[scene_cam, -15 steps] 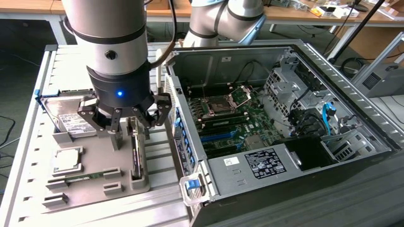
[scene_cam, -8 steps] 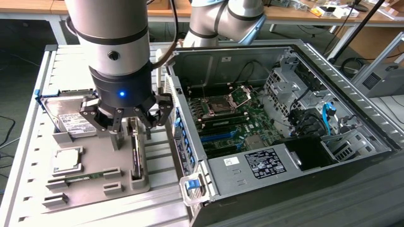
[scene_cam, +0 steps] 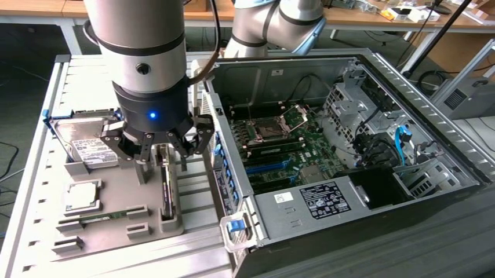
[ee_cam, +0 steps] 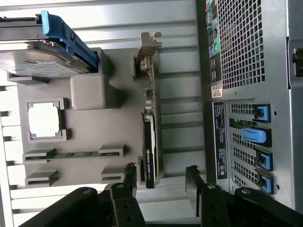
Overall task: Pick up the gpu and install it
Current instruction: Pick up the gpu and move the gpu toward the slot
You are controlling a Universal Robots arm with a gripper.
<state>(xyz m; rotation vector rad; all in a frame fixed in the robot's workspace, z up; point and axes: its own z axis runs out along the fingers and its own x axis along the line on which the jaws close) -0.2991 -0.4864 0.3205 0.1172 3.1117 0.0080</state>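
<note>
The gpu (scene_cam: 166,186) stands on edge in a slot of the grey holder tray (scene_cam: 124,179), to the exterior view's left of the open computer case (scene_cam: 348,145). In the wrist view the gpu (ee_cam: 150,127) is a thin dark card with its silver bracket (ee_cam: 148,43) at the far end. My gripper (scene_cam: 164,152) hangs directly above the card, open and holding nothing. In the wrist view the gripper (ee_cam: 160,178) straddles the card's near end, with black fingers (ee_cam: 129,176) on either side and a gap to each.
The tray also holds a hard drive (scene_cam: 87,147), a square processor (scene_cam: 81,197) and a green memory stick (scene_cam: 101,218). The case's motherboard (scene_cam: 286,150) lies exposed. The case's rear wall, with blue slot latches (ee_cam: 255,137), stands close beside the card.
</note>
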